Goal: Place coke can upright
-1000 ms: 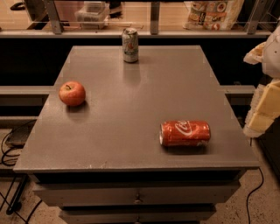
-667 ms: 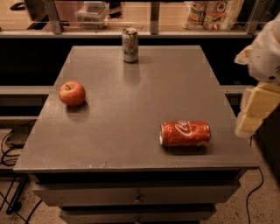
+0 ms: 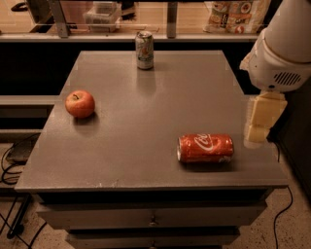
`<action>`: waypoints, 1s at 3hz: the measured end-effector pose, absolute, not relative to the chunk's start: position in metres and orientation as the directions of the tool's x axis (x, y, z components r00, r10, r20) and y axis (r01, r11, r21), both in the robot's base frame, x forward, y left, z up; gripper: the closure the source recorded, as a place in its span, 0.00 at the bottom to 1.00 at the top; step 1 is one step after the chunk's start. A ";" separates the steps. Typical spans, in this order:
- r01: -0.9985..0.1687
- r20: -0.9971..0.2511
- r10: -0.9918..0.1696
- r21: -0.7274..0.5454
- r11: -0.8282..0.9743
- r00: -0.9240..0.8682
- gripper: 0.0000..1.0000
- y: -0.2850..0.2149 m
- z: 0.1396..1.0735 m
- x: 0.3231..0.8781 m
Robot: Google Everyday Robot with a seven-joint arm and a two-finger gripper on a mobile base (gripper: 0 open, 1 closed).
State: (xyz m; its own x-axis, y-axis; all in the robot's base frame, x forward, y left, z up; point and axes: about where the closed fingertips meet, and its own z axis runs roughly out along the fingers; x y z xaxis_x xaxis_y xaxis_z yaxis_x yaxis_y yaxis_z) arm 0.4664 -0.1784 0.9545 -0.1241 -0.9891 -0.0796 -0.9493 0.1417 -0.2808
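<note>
The coke can [image 3: 205, 148], red with white script, lies on its side on the grey table [image 3: 146, 121], near the front right corner. Its silver top faces left. My gripper [image 3: 256, 131] hangs from the white arm at the right edge of the table. It sits to the right of the can and well above the table surface. It does not touch the can and holds nothing that I can see.
A red apple [image 3: 80, 103] sits at the table's left side. A pale silver-green can [image 3: 144, 49] stands upright at the back edge. Behind the table runs a railing with a shelf of bags [image 3: 233, 14]. Drawers sit below the table's front edge.
The arm and gripper have moved a little left, still at the table's right edge, to the right of the lying coke can. The can, the apple and the other can have not moved.
</note>
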 end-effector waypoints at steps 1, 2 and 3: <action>-0.961 -0.064 -0.995 -0.261 0.097 -0.083 0.00 -0.165 0.946 0.468; -0.970 -0.026 -0.999 -0.240 0.036 -0.031 0.00 -0.143 0.933 0.468; -0.979 0.009 -1.000 -0.202 -0.016 0.015 0.00 -0.121 0.913 0.464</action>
